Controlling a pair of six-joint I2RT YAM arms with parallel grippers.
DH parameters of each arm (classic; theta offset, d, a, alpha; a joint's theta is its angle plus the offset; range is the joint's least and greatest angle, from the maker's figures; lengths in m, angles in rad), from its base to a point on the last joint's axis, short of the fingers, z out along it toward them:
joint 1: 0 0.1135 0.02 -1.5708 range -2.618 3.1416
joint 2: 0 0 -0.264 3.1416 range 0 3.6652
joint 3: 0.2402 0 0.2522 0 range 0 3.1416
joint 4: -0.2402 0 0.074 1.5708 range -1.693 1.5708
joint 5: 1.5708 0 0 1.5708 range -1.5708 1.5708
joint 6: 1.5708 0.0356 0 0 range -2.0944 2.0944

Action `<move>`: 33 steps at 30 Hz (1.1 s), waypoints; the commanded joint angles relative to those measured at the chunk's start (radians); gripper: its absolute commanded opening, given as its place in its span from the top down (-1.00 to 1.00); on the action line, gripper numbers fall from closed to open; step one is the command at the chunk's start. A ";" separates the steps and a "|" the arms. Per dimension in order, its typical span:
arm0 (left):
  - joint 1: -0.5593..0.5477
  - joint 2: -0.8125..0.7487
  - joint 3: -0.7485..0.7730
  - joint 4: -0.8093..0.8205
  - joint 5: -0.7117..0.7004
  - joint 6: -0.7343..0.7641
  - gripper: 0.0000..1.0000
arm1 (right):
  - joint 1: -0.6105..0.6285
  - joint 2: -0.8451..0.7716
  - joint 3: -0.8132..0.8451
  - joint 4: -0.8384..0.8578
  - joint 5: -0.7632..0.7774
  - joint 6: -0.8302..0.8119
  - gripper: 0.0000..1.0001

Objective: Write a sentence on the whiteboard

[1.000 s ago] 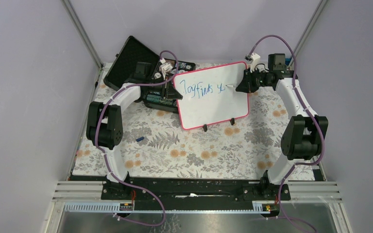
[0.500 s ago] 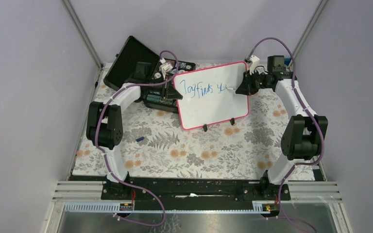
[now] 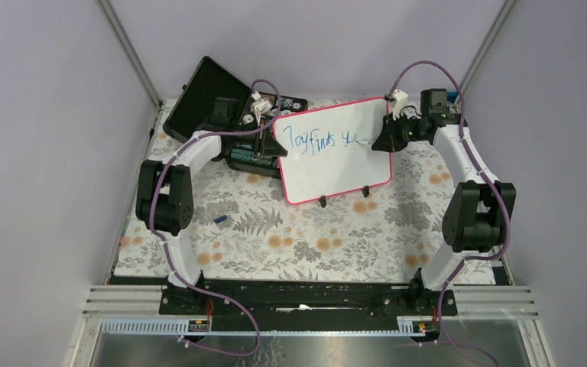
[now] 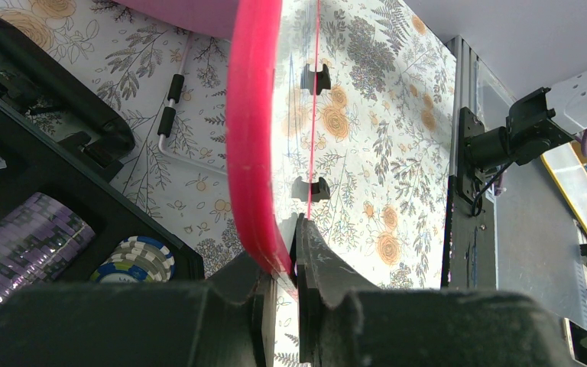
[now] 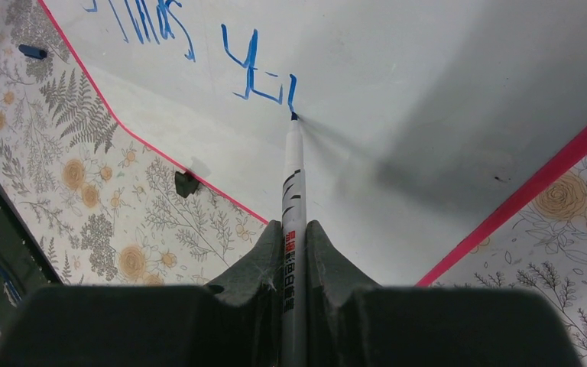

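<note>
The whiteboard (image 3: 336, 168) stands tilted on its black feet at the back of the table, pink-red frame around it. Blue writing (image 3: 317, 141) runs across its upper half. My left gripper (image 3: 281, 149) is shut on the board's left edge; the left wrist view shows the pink frame (image 4: 252, 138) pinched between the fingers of that gripper (image 4: 294, 252). My right gripper (image 3: 383, 140) is shut on a white marker (image 5: 293, 183), which runs between its fingers (image 5: 294, 229). The marker's tip touches the board (image 5: 428, 92) at the end of the last blue stroke (image 5: 256, 73).
An open black poker-chip case (image 3: 214, 99) lies behind the board's left side, with stacked chips (image 4: 134, 256) inside. A small blue marker cap (image 3: 220, 219) lies on the floral tablecloth (image 3: 313, 237). Purple walls and metal posts enclose the table.
The right gripper has shifted slightly with the marker, and a new short blue stroke stands after the last letter. The left gripper and the board have stayed put.
</note>
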 commanded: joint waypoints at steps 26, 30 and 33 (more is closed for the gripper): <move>-0.019 0.008 -0.002 -0.026 -0.108 0.118 1.00 | -0.014 0.022 0.101 -0.012 0.028 -0.010 1.00; -0.019 0.010 0.000 -0.026 -0.108 0.115 1.00 | -0.014 0.016 0.080 -0.012 0.030 -0.018 1.00; -0.019 0.012 0.003 -0.027 -0.110 0.115 1.00 | -0.014 0.010 0.065 -0.012 0.033 -0.023 1.00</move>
